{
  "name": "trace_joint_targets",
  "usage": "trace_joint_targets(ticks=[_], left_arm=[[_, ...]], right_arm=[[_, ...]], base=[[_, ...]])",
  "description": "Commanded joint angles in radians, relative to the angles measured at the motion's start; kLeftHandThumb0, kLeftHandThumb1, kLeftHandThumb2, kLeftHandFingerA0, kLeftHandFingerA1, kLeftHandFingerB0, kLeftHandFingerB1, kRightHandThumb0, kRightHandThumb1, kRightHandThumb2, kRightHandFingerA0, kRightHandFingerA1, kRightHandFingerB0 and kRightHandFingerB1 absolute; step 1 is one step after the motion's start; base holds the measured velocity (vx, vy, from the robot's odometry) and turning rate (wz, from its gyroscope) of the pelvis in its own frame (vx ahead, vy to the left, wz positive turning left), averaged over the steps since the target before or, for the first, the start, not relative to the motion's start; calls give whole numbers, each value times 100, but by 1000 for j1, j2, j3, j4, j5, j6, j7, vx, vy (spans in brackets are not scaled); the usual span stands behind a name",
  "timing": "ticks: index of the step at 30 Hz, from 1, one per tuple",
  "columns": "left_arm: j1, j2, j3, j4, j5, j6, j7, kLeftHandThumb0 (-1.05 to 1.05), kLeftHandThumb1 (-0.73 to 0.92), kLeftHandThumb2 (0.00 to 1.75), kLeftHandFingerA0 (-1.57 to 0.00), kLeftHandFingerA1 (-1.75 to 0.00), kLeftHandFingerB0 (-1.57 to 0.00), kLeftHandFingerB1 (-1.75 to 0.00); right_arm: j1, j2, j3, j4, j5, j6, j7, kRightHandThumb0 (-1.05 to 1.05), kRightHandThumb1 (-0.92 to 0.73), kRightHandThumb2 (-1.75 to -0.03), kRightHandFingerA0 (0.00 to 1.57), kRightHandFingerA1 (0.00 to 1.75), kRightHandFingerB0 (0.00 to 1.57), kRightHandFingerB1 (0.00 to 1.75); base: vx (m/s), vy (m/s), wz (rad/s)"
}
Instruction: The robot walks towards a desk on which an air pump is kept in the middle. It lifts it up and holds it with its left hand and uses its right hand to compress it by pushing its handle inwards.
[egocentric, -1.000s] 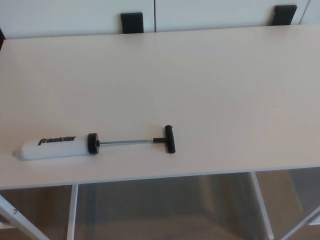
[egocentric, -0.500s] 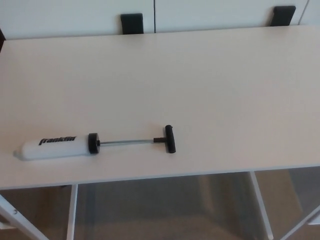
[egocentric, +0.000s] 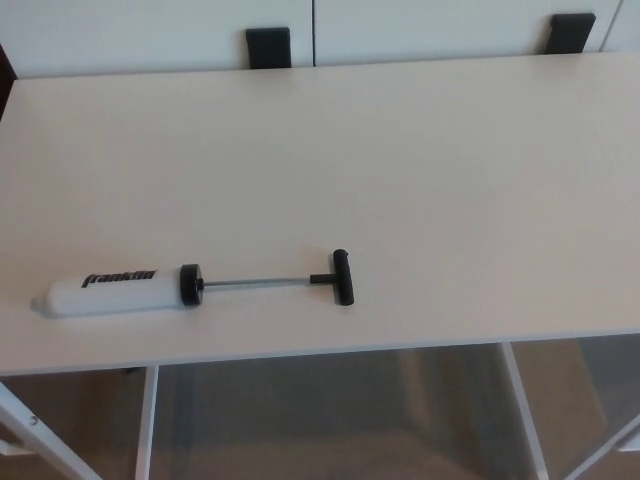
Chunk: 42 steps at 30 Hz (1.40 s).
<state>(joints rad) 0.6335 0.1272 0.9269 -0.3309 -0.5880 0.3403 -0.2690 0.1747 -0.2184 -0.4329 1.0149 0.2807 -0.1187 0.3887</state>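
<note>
I've got the desk (egocentric: 400, 150) filling the head view, and neither of my hands shows anywhere in it, so I can't say how their fingers stand. The air pump (egocentric: 190, 287) lies flat near the near edge of the desk, left of centre, its long axis running left to right.

The white barrel (egocentric: 110, 294), with black lettering on it, is at the left end. A black collar (egocentric: 190, 284) caps its right end, and from there a thin metal rod (egocentric: 255, 283) runs out, fully extended, to the black T-handle (egocentric: 342, 277) at the right. Nothing else sits close to it; two small black blocks (egocentric: 268, 46) show at the far edge.

I'd judge the pump light and rigid, a smooth plastic cylinder that may roll or slip under a loose hold. The rod looks like the weak part, so I wouldn't lift by it or by the handle. My plan is to wrap the left hand around the middle of the barrel, then put the right hand on the crossbar and push straight along the rod's line toward the barrel, since an off-axis push could bend or bind it.
</note>
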Motion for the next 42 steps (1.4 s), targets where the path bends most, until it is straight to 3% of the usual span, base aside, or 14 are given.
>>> trace_joint_targets(ticks=[1, 2, 4, 5, 11, 14, 15, 18, 19, 20, 21, 30, 31, 42], left_arm=[[-183, 296, 184, -526, -32, -166, 118, -41, 51, 58, -9, -26, -9, -23], [-259, 392, 134, -560, 14, -127, 115, -39, 33, 75, 0, -36, -2, -34], [-312, 459, 98, -581, 44, -97, 112, -39, 33, 75, 0, -36, -2, -34], [-433, 623, -62, -566, 174, -20, 93, -29, 31, 86, -1, -51, 0, -48], [-623, 737, -400, -425, 349, 35, 33, -29, 25, 83, -2, -50, 0, -47], [-690, 746, -581, -312, 479, -1, -27, -27, 27, 83, -2, -49, -1, -46], [-710, 748, -650, -266, 535, -17, -48, -27, 27, 84, -1, -49, 0, -46], [-731, 755, -716, -225, 584, -27, -60, -27, 27, 84, -1, -49, 0, -46], [-750, 752, -762, -199, 624, -30, -63, -48, 44, 54, -18, -31, -18, -28], [-763, 751, -791, -184, 648, -30, -62, -48, 44, 54, -18, -31, -18, -28], [-775, 734, -842, -150, 691, -41, -70, -27, 28, 84, -1, -49, 0, -46], [-795, 712, -1045, -34, 833, -64, -87, -28, 29, 85, -1, -49, 0, -47], [-794, 706, -1090, -2, 859, -70, -85, -55, 33, 66, -5, -37, -7, -35], [-812, 695, -1234, 81, 943, -64, -54, -55, 38, 67, -5, -35, -9, -27]], right_arm=[[-16, -20, 5, -11, 4, 12, 0, -31, -57, -57, 66, 51, 35, 34], [-13, -21, 7, -15, 1, 12, -2, -33, -58, -57, 67, 51, 36, 34], [-11, -22, 9, -17, -1, 12, -4, -33, -58, -57, 67, 51, 36, 34], [-6, -20, 11, -25, -1, 8, 0, -32, -59, -57, 67, 52, 36, 35], [-13, -22, 20, -28, -9, 7, -5, -33, -55, -56, 68, 51, 36, 35], [-14, -22, 25, -51, -12, 16, -14, -41, -44, -72, 63, 60, 30, 45], [-14, -21, 27, -61, -12, 20, -18, -33, -54, -56, 71, 52, 35, 35], [-16, -20, 30, -70, -13, 23, -21, -33, -54, -56, 71, 52, 35, 35], [-16, -19, 31, -74, -13, 22, -22, -33, -54, -56, 72, 52, 35, 35], [-16, -18, 32, -76, -12, 20, -22, -33, -54, -56, 72, 52, 35, 35], [-19, -21, 33, -71, -14, 16, -19, -35, -53, -56, 72, 52, 36, 35], [-22, -24, 38, -71, -14, 20, -20, -32, -52, -55, 72, 52, 36, 35], [-27, -23, 37, -65, -12, 20, -21, -33, -52, -55, 73, 53, 36, 36], [-41, -21, 48, -48, -20, 16, -29, -35, -52, -56, 71, 51, 37, 35]], base=[[0, 0, 0], [0, 0, 0], [0, 0, 0], [0, 0, 0], [0, 0, 0], [0, 0, 0], [0, 0, 0], [0, 1, 4], [0, 0, 0], [0, 0, 0], [0, 0, 0], [0, 0, 0], [0, 0, 0], [0, 0, 0]])
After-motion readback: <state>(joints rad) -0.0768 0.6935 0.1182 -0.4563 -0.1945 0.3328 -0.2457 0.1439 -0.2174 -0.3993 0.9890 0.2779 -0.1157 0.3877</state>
